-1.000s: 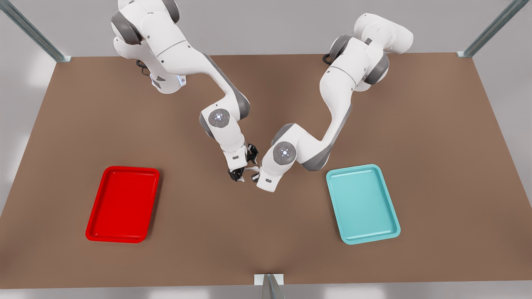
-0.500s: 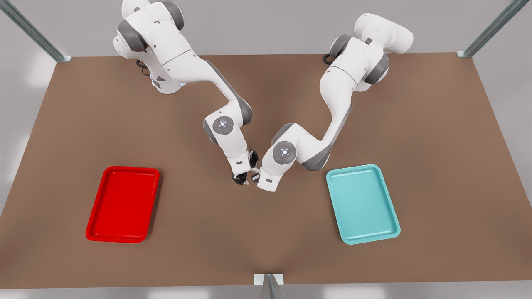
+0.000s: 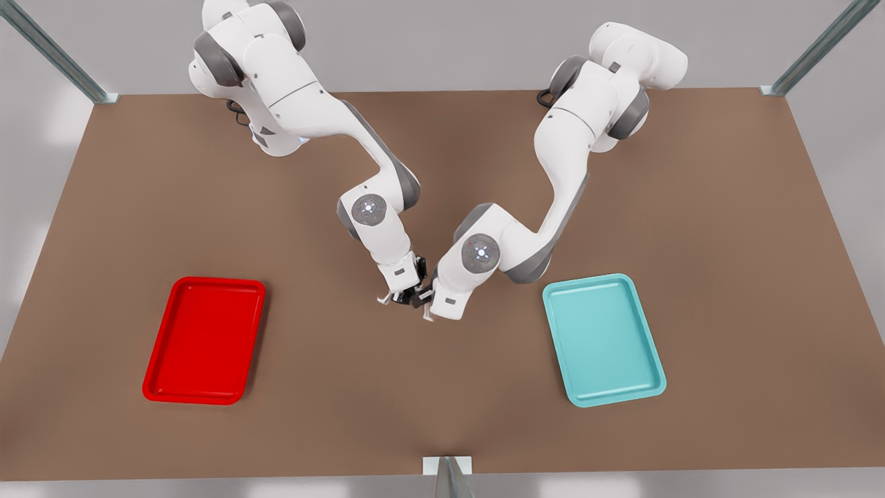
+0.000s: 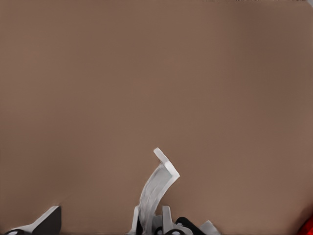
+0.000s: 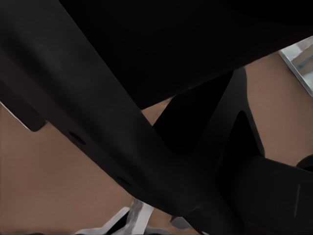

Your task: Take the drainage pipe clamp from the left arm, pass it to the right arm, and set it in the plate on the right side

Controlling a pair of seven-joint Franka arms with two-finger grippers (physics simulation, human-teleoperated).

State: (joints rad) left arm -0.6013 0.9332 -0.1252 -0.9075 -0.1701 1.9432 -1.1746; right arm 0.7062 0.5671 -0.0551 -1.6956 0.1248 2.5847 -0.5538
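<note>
White clamp [image 4: 156, 191] rises from the clenched right pincer [image 3: 423, 304], its lower end cut off. It sits mid-desk [image 3: 442, 408], well apart from the red tray [image 3: 205, 280]. The right pincer [image 3: 401, 299] meets it on the side away from the tray, and the left pincer is open. Bare desk surrounds both pincers.

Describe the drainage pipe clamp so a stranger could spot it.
On the brown table, midway between the red plate and the teal tray, the left gripper and right gripper meet. The drainage pipe clamp sits between them: the only thin, curved white strip.
</note>
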